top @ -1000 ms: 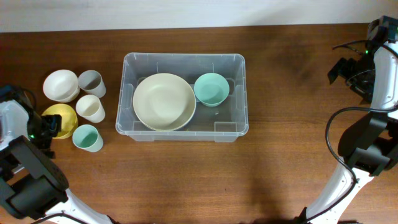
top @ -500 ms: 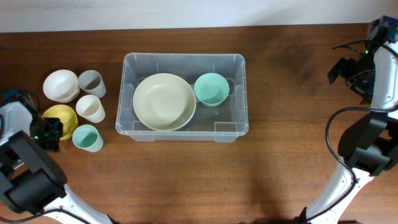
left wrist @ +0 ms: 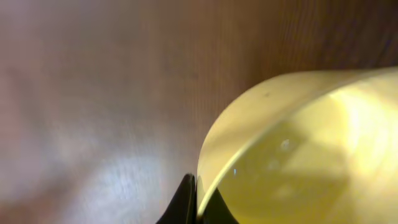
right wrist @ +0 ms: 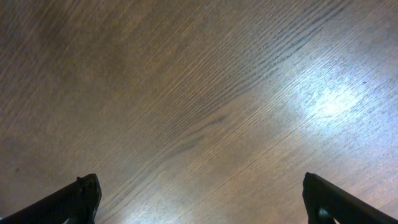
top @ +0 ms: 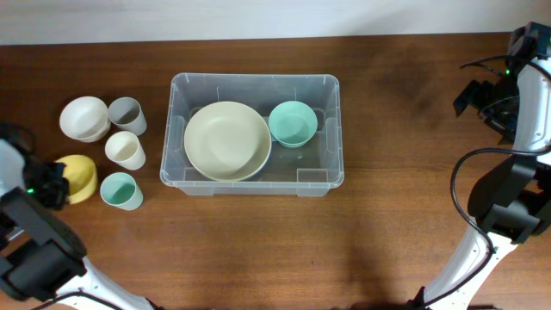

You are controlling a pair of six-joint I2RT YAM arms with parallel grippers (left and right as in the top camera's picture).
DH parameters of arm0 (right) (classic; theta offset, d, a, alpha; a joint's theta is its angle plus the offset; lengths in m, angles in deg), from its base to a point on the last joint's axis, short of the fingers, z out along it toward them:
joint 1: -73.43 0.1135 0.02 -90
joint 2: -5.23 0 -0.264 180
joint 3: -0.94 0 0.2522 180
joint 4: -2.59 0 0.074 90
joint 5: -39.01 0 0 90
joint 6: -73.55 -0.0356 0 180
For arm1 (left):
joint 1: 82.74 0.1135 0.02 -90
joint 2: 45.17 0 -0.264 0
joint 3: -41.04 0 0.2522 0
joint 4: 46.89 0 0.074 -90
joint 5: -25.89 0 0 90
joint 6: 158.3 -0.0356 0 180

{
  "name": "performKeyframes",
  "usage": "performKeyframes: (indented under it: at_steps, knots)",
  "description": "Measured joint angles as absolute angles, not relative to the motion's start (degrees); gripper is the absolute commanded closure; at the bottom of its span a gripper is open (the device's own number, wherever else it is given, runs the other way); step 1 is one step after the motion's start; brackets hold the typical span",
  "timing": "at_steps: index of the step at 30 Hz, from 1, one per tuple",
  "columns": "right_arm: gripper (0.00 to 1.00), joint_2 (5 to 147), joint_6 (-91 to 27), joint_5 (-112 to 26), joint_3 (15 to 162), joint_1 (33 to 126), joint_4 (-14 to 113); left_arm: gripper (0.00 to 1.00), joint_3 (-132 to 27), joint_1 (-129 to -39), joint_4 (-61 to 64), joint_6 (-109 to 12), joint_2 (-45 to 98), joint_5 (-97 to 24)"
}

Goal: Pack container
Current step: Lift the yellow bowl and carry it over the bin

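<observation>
Beside the cups, yellow bowl farther left, clamped by left end effector; right end effector apart.

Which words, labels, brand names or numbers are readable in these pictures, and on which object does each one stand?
None: no text can be read in any view.
No legible writing shows on the container, the yellow bowl or the table; the left wrist view is blurred.

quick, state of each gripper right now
left gripper: closed on the rim of the yellow bowl
right gripper: open, holding nothing, over the table
</observation>
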State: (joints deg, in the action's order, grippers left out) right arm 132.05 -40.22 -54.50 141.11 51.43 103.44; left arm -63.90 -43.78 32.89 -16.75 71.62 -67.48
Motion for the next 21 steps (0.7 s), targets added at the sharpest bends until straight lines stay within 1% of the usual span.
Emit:
performKeyframes:
  at_steps: [2, 4, 7, 9, 11, 14, 15, 17, 21]
  knots:
    - [0.01, 132.1, -40.2, -54.5, 141.1, 51.4, 103.4, 0.99, -69.1, -41.8, 38.6, -17.5, 70.9, -67.6]
    - [0.01, 132.1, -40.2, -54.5, 141.1, 51.4, 103.4, 0.99, -74.3, -40.8, 40.7, -18.4, 68.8, -67.7]
    - [0.01, 132.1, -40.2, -54.5, 141.1, 51.4, 103.4, 0.99, -81.7, -41.8, 41.1, -20.8, 63.2, -66.6]
    - [0.01, 132.1, -40.2, -54.5, 141.1, 51.4, 103.5, 0.99, -85.2, -44.1, 40.2, -22.5, 59.1, -64.8]
    - [0.01, 132.1, -40.3, -54.5, 141.1, 51.4, 103.4, 0.99, -88.2, -49.8, 36.7, -25.5, 53.7, -61.7]
    - [0.01, 132.1, -40.2, -54.5, 141.1, 51.4, 103.5, 0.99, -89.9, -64.1, 29.4, -31.3, 48.5, -57.4]
    - [0.01, 132.1, -40.2, -54.5, 141.1, 51.4, 103.4, 0.99, -90.2, -70.0, 27.7, -33.0, 48.2, -57.0]
    - [0.01, 132.1, -40.2, -54.5, 141.1, 51.4, 103.4, 0.99, -90.2, -78.8, 26.8, -34.7, 48.8, -57.4]
    - [0.01, 132.1, -40.2, -54.5, 141.1, 51.4, 103.4, 0.99, -90.2, -93.6, 24.0, -37.3, 54.6, -59.8]
